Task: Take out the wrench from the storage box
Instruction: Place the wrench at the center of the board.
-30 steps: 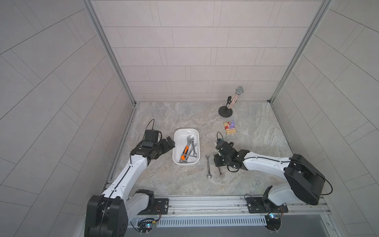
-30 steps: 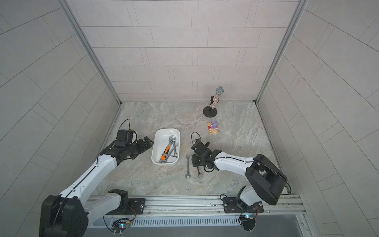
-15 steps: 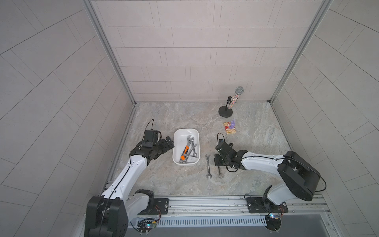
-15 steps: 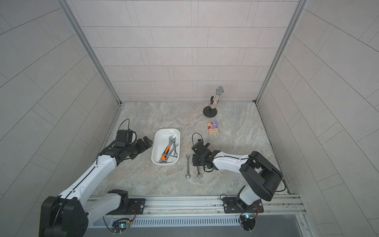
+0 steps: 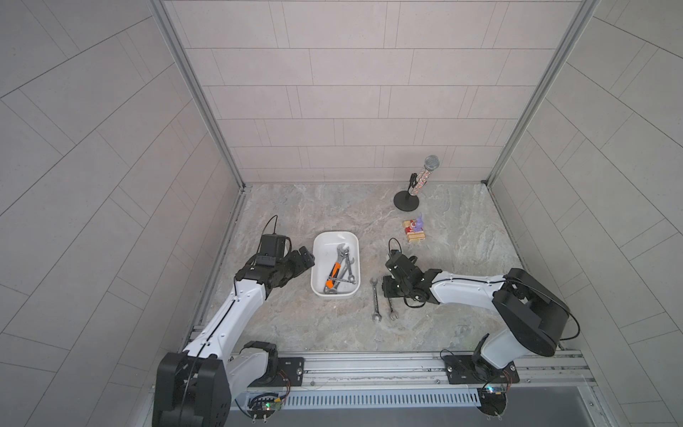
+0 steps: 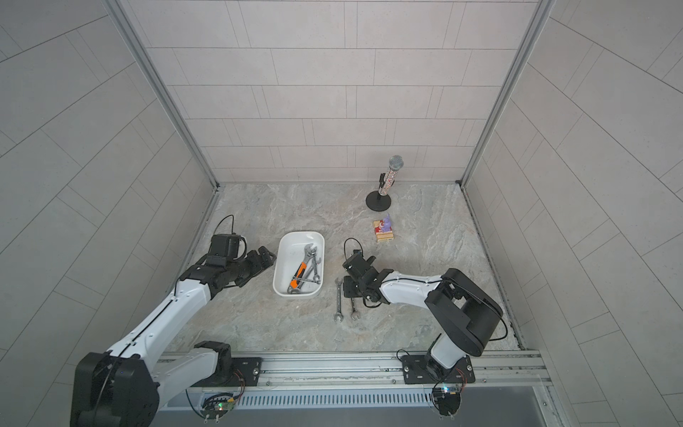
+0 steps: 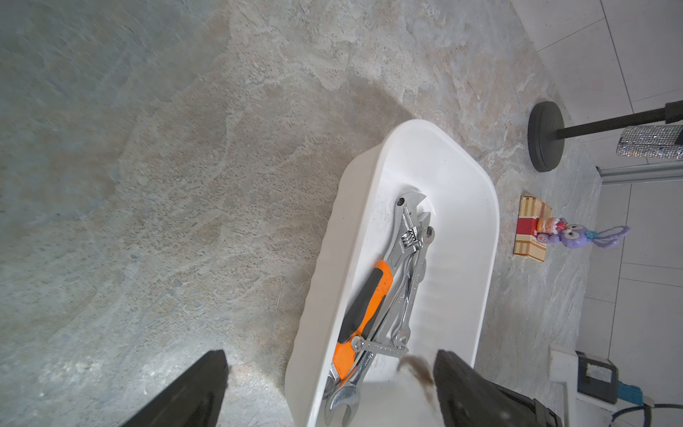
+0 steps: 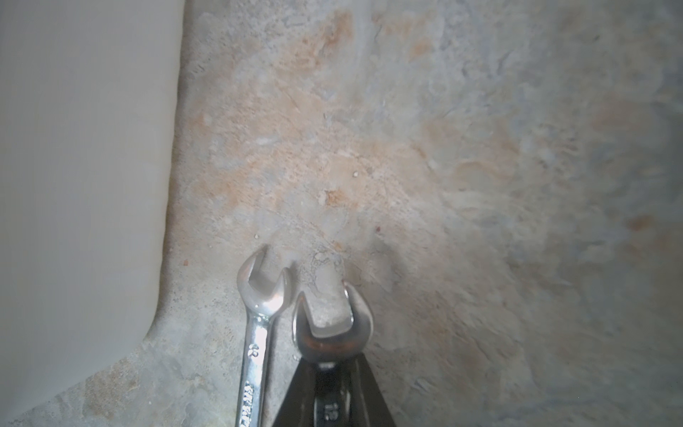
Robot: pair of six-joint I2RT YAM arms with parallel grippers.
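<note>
While right claw (image 8: 327, 375) clamps wrench (image 8: 332, 345), stamped 12

Left arm (image 5: 236, 314) and right arm (image 5: 465, 292) in white shells with black joint housings, left gripper (image 5: 306, 258) matte black, thin black cables (image 5: 274, 216) looping off the wrists, black base plates (image 5: 292, 369) — silver rail (image 5: 369, 364) beneath

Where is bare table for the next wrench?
Free: the near strip between the storage box and the front rail; the far stretch from box to back wall, left of the microphone stand. Crowded: right of the box, the long wrench beside the shorter wrench in the right claw.
</note>
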